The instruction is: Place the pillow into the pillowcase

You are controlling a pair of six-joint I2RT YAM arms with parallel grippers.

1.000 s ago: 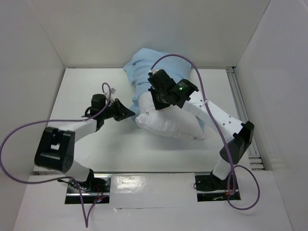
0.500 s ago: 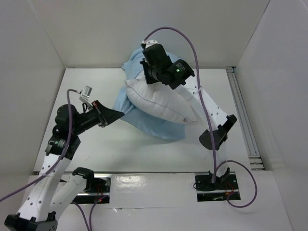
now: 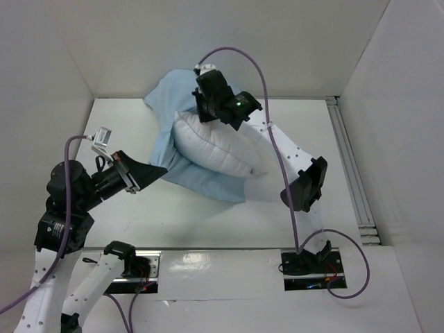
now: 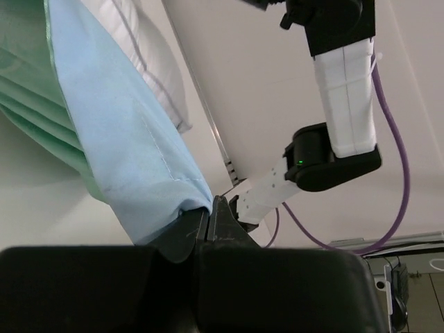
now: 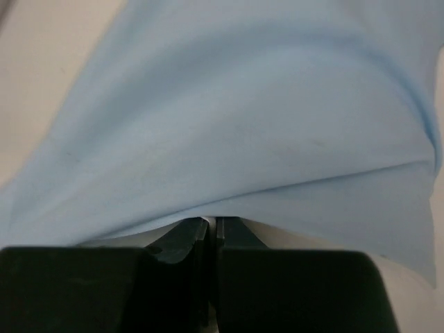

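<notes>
A light blue pillowcase [image 3: 198, 177] hangs lifted over the back middle of the table, with the white pillow [image 3: 211, 147] lying partly inside it and bulging out at the right. My left gripper [image 3: 161, 168] is shut on the pillowcase's lower left hem [image 4: 166, 187]. My right gripper [image 3: 203, 111] is raised near the back wall and shut on the pillowcase's upper edge [image 5: 229, 139]. In the left wrist view the white pillow [image 4: 149, 62] shows beside the blue cloth.
White walls close in the table [image 3: 173, 215] at the back and both sides. A metal rail [image 3: 350, 180] runs along the right edge. Purple cables loop over both arms. The right arm's elbow [image 3: 305, 184] sits low at the right.
Both arms rose and pulled left. The pillowcase lifted and spread open toward the upper left, and the pillow still bulged out about as much as before. The left arm drew back toward the near left.
</notes>
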